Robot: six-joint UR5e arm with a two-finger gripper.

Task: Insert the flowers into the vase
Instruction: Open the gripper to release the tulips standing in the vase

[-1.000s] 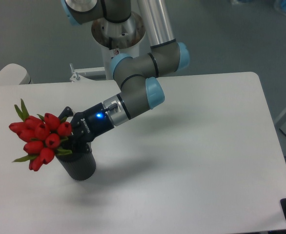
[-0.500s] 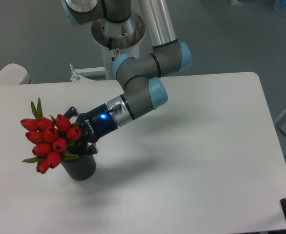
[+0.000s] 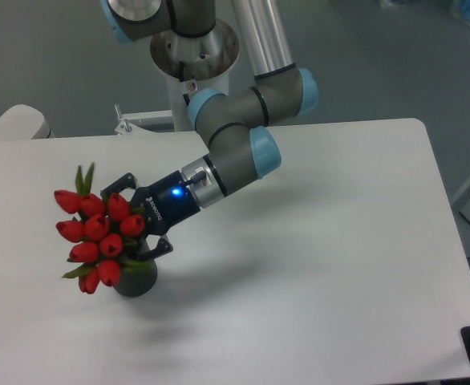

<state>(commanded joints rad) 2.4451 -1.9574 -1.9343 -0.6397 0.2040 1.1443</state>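
The compact bunch of red tulip buds with green leaves (image 3: 97, 237), judged light and easily crushed, is being let go at its short stems by the two-finger gripper (image 3: 135, 226), standing in the small dark grey ribbed vase (image 3: 136, 277).

Small white lettering runs along the pincer (image 3: 135, 218) body, probably a brand, too blurred to read.
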